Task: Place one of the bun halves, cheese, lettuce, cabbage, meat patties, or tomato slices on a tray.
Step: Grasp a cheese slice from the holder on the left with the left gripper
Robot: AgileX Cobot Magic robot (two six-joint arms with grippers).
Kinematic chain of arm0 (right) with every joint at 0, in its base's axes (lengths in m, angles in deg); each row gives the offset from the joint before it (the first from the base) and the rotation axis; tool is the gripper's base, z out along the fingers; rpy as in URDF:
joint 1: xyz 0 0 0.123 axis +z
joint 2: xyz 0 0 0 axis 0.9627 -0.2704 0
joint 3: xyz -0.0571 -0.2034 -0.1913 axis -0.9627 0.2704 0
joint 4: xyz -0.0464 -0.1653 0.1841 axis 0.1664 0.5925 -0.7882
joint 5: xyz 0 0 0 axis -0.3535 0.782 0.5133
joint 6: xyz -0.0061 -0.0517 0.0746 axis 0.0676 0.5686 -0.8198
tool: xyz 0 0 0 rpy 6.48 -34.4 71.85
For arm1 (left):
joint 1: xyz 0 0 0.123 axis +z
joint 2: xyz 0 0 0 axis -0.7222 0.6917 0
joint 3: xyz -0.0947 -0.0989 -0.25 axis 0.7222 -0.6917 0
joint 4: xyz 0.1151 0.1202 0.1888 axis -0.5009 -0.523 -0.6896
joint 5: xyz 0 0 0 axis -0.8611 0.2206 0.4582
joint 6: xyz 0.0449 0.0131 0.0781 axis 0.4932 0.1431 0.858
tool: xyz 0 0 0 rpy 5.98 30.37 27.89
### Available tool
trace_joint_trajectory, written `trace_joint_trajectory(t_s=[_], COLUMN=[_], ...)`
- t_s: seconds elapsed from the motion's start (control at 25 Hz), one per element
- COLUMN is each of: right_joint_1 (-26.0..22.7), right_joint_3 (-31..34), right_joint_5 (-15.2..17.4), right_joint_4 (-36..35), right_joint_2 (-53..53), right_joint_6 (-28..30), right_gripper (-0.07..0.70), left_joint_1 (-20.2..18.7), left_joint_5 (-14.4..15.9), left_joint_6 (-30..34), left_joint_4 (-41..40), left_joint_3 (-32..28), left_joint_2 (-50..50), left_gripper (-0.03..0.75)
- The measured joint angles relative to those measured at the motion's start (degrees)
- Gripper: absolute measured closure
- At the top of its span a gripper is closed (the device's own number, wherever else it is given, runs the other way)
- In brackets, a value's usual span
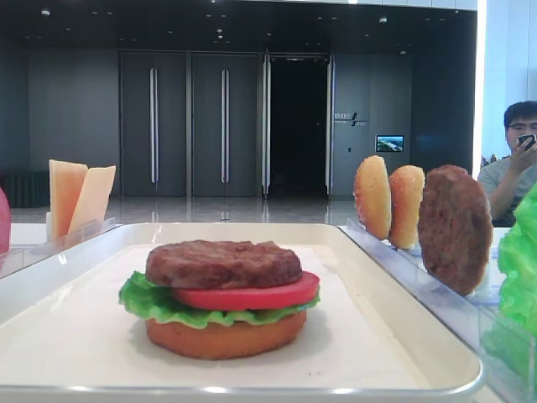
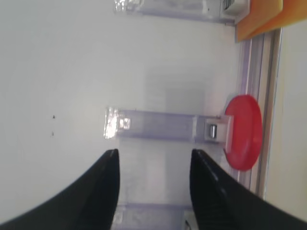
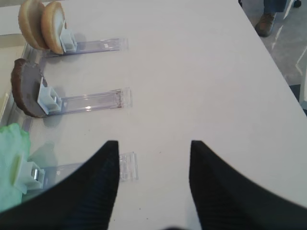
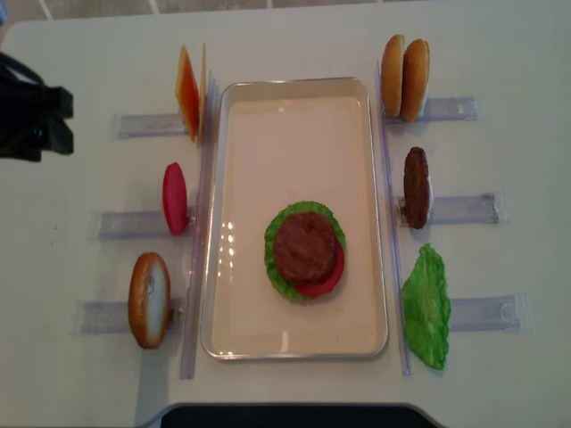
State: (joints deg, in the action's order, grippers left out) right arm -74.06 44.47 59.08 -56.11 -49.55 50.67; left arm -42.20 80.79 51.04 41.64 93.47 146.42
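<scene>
**Ahead and to the right of your left claw: the cheese rack**

On the tray [image 4: 234,107] the stack already reads bun half, lettuce [image 4: 284,278], tomato slice [image 4: 328,276] and meat patty [image 4: 306,247], so cheese looks like the likely next layer; that is a judgement, not a certainty. Your left gripper [image 2: 153,165] hangs with its jaws spread wide and nothing between them, over bare table at the outer end of a clear rack [image 2: 158,125]. The spare tomato slice [image 2: 243,132] stands on edge at the far end of that rack, ahead of the claw. The cheese [image 2: 261,17] lies one rack over, off to the claw's right and ahead, only its orange corner showing. In the overhead view the slices [image 4: 189,94] stand upright, faces across the rack, broad side toward the tray, so you would close across the faces. Your right gripper [image 3: 153,158] also stands open and empty, with patty [image 3: 26,93], buns [image 3: 45,24] and lettuce [image 3: 12,153] ahead to its left; the cheese is on the far side of the tray from it. The left arm is the nearer.
</scene>
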Motion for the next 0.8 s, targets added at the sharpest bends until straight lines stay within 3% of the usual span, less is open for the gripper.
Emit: trace_joint_trajectory(t_s=[0.36, 0.56, 0.8], right_joint_1=[0.00, 0.00, 0.00], right_joint_3=[0.00, 0.00, 0.00], right_joint_5=[0.00, 0.00, 0.00], right_joint_4=[0.00, 0.00, 0.00], right_joint_2=[0.00, 0.00, 0.00], right_joint_6=[0.00, 0.00, 0.00], right_gripper=[0.277, 0.277, 0.277], left_joint_1=[0.00, 0.00, 0.00], left_joint_5=[-0.03, 4.36, 7.52], left_joint_6=[-0.24, -0.40, -1.40], left_joint_4=[2.55, 2.55, 2.55], left_joint_3=[19.93, 31.79, 41.49], left_joint_2=[18.63, 28.30, 35.29], left_gripper=[0.337, 0.337, 0.337])
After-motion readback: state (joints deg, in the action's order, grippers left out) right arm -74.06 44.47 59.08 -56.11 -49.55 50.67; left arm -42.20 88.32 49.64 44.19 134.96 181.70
